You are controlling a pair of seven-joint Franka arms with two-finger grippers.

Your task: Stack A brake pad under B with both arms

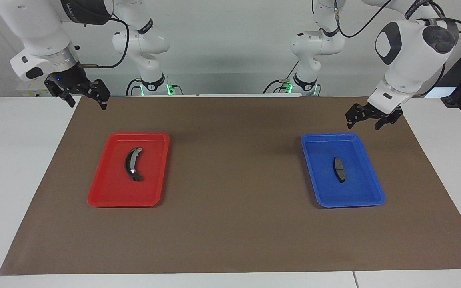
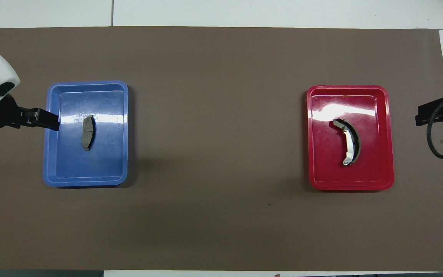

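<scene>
- Squarely in the middle of the blue tray (image 1: 368,198), the A brake pad (image 1: 339,169) lies flat, bare tray floor showing between it and every wall.
- B (image 1: 133,163) lies in the red tray (image 1: 94,198) toward the right arm's end, clear of the rim on all sides.
- Between both trays runs a wide stretch of bare brown mat (image 1: 234,180).
- Over the middle of the blue tray's outer side hangs the left gripper (image 1: 364,118), fingers spread, holding nothing.
- Over the mat's right edge, well apart from the red tray, hangs the right gripper (image 1: 86,98), fingers likewise spread and empty.
</scene>
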